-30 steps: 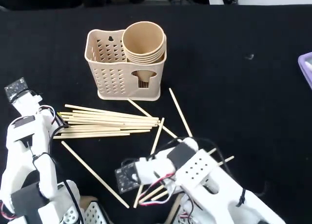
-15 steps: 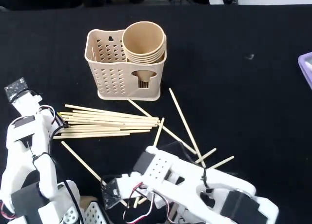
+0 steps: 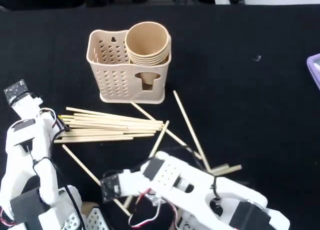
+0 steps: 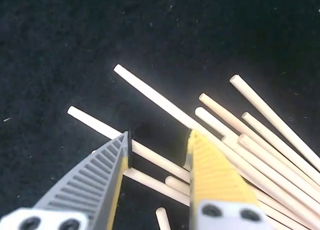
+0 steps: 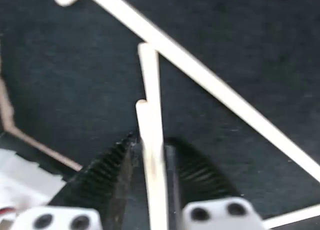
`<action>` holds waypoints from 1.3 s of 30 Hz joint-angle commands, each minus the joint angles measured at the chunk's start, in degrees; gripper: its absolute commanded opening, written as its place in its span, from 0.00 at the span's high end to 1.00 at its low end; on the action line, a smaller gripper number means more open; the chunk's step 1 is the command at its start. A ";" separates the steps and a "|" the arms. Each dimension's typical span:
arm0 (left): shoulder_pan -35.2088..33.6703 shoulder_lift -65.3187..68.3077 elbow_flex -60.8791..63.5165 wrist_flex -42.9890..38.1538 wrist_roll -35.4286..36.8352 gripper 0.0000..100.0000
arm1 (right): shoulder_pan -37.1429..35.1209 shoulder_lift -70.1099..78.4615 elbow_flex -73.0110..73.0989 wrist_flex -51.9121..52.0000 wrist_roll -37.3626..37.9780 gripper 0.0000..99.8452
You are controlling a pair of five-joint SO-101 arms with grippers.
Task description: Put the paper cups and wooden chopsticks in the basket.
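Observation:
A beige perforated basket stands at the back of the black table with a stack of paper cups in its right side. A bundle of wooden chopsticks lies in front of it, with loose ones scattered to the right. My left gripper is open just above the bundle's left ends, several sticks lying between its fingers. My right gripper is shut on two chopsticks held side by side, low over the table. The right arm lies near the front edge.
One long chopstick lies slanted between the two arms, close to the right arm's wrist. A purple object pokes in at the right edge. Open black table stretches to the right of the basket.
The right arm has swung left and toward the front edge. Loose sticks at the right have shifted. The left arm has stayed put.

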 commanded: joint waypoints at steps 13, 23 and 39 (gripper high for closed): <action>-0.48 -0.88 -0.84 -0.88 0.53 0.81 | 15.56 -25.19 -11.82 13.01 -0.62 0.99; -0.48 -0.88 -0.57 -0.88 0.53 0.81 | 29.54 -39.96 -23.25 10.64 -5.10 0.99; -0.48 -0.88 -0.40 -0.88 0.53 0.81 | 26.37 -30.29 -41.10 -9.58 -29.45 0.99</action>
